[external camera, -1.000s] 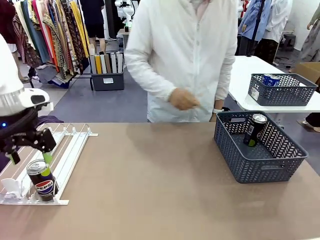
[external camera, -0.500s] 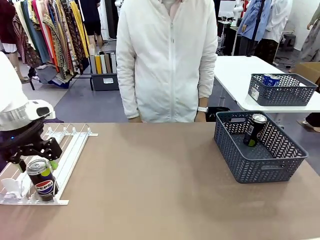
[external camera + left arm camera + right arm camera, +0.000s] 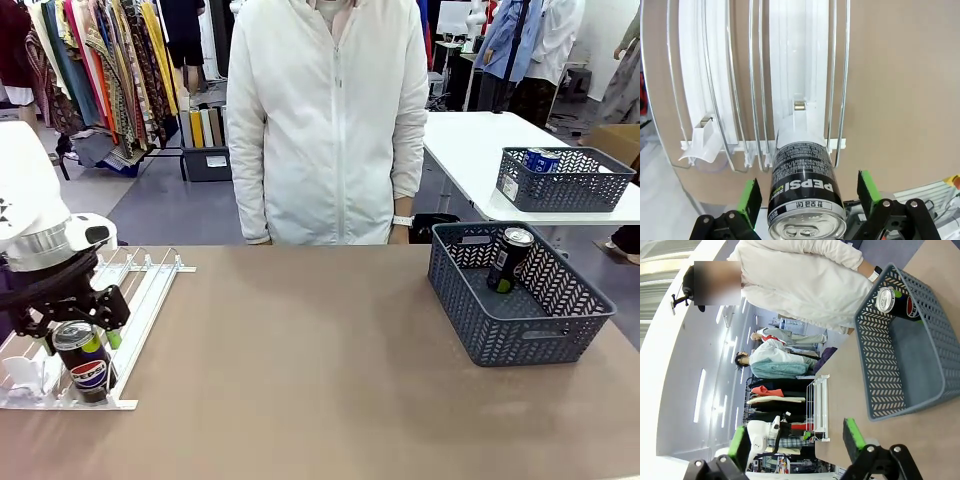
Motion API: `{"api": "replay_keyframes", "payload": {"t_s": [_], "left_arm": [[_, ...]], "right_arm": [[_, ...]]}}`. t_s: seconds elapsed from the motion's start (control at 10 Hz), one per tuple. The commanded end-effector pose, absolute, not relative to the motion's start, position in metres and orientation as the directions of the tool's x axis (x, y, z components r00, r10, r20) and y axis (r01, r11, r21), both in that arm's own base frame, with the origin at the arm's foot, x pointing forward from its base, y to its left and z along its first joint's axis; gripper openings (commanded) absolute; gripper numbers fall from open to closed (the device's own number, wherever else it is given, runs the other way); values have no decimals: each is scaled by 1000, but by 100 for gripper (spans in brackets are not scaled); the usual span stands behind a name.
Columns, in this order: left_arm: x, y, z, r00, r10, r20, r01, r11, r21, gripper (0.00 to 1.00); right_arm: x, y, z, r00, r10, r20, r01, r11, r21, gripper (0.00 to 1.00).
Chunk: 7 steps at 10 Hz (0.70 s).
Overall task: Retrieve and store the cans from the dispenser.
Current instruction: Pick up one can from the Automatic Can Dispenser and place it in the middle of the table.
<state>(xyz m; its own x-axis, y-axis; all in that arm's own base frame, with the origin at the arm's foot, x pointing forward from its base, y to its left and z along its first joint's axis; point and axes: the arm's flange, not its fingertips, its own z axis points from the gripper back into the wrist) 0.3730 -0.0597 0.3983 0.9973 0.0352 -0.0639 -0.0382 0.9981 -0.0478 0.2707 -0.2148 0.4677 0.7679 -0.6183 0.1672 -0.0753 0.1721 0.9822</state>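
Pepsi can (image 3: 86, 362): a black and yellow-green can standing upright at the near end of the dispenser's right-hand lane, silver top up. In the left wrist view (image 3: 805, 200) it sits between the lane's wire rails.
Dispenser (image 3: 140, 290): a flat white wire rack lying on the tabletop (image 3: 300, 380) at the robot's left. The other lanes appear bare, and a clear stop (image 3: 702, 145) curls up at the end of a neighbouring lane.
Left claw (image 3: 78, 340): lowered around the can's upper part with the jaws spread wide. One green pad (image 3: 751, 197) stands on each side, and a gap shows between each pad and the can, so nothing is pinched.
Stored can (image 3: 510, 258): a second can of the same kind, leaning inside the mesh basket (image 3: 520, 330) at the robot's right, well apart from the rack.
Right claw (image 3: 796, 440): spread and empty, held above the tabletop and looking toward the basket.
Person (image 3: 330, 130): stands at the far side with arms hanging down and takes no part.
Done: one can appears to be stored.
Left to do: by the look of it, closing on the last can, lifting it clear of the rails and carrying it across to the basket.
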Motion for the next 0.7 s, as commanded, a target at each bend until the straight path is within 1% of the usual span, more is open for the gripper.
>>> {"api": "replay_keyframes", "payload": {"t_s": [0.0,0.2,0.3,0.4,0.5,0.6], "left_arm": [[375,-63,403,997,37,-72,-40,998,-39,100],[374,-63,404,996,33,-83,-36,999,-29,100],[374,-63,403,996,31,-86,-33,999,-24,44],[374,-64,403,996,36,-86,-38,999,-25,0],[374,-64,403,997,35,-70,-37,999,-26,0],[375,-64,402,996,36,-80,-38,999,-23,0]], "right_arm": [[273,-214,471,761,-623,183,-102,163,981,100],[273,-214,471,761,-623,183,-102,163,981,100],[273,-214,471,761,-623,183,-102,163,981,100],[273,-214,471,761,-623,183,-102,163,981,100],[273,-214,471,761,-623,183,-102,163,981,100],[273,-214,471,761,-623,183,-102,163,981,100]]}}
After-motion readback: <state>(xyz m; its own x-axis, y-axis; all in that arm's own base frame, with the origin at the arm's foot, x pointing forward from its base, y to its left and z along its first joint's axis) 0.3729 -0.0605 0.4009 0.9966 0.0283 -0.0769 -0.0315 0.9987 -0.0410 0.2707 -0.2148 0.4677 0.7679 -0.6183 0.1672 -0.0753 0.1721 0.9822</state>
